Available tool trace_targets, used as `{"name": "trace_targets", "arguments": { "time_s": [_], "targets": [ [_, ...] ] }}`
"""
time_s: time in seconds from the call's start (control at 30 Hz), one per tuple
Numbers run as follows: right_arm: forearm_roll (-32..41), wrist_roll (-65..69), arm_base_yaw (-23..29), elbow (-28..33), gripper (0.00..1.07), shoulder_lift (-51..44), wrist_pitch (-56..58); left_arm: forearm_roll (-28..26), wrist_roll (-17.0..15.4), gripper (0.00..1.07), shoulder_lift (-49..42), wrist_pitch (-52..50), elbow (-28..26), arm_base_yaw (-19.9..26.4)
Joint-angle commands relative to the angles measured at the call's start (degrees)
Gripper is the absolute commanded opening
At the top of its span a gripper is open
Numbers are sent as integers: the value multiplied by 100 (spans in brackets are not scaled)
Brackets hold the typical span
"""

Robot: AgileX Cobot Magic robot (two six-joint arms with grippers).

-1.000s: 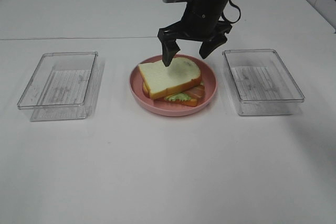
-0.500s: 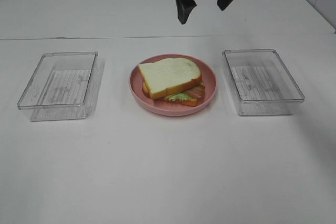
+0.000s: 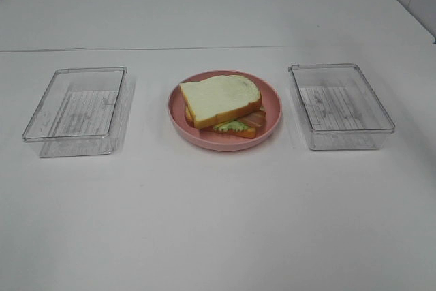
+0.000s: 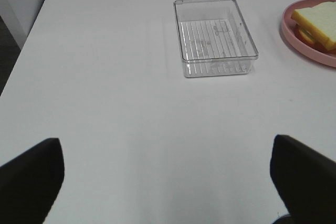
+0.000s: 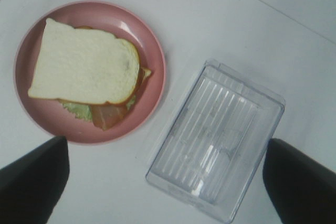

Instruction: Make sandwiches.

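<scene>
Right wrist view shows the sandwich (image 5: 84, 69) assembled on the pink plate (image 5: 149, 45) beside an empty clear tray (image 5: 215, 145). Both the right hand (image 5: 165, 182) and left hand (image 4: 168, 174) hang released above the tabletop (image 3: 218, 223), grasping nothing, likely because stacking looks finished.

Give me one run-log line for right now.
stage: assembled white-bread sandwich on round pink plate | trays: both clear plastic rectangular trays hold nothing | left gripper: open | right gripper: open, raised
</scene>
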Motion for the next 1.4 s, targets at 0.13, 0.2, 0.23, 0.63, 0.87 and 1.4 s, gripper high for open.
{"name": "trace_targets", "arguments": {
  "time_s": [0.13, 0.2, 0.23, 0.63, 0.87, 1.4],
  "targets": [
    [-57, 183, -6, 1346, 98, -1071, 676, -40, -23, 100, -74, -23, 17, 11],
    [-57, 218, -6, 1593, 98, -1255, 676, -40, -23, 100, -74, -23, 17, 11],
    [-57, 246, -6, 2023, 98, -1570, 676, -40, -23, 100, -74, -23, 17, 11],
    [-57, 447, -6, 4773, 98, -3902, 676, -40, -23, 100, -74, -23, 17, 11],
    [-103, 481, -6, 6022, 98, -5174, 527, -40, -23, 100, -74, -23, 17, 11],
    [-69, 498, -350, 8165, 98, -8583, -269, -40, -23, 100, -74, -23, 17, 11]
  ]
}}
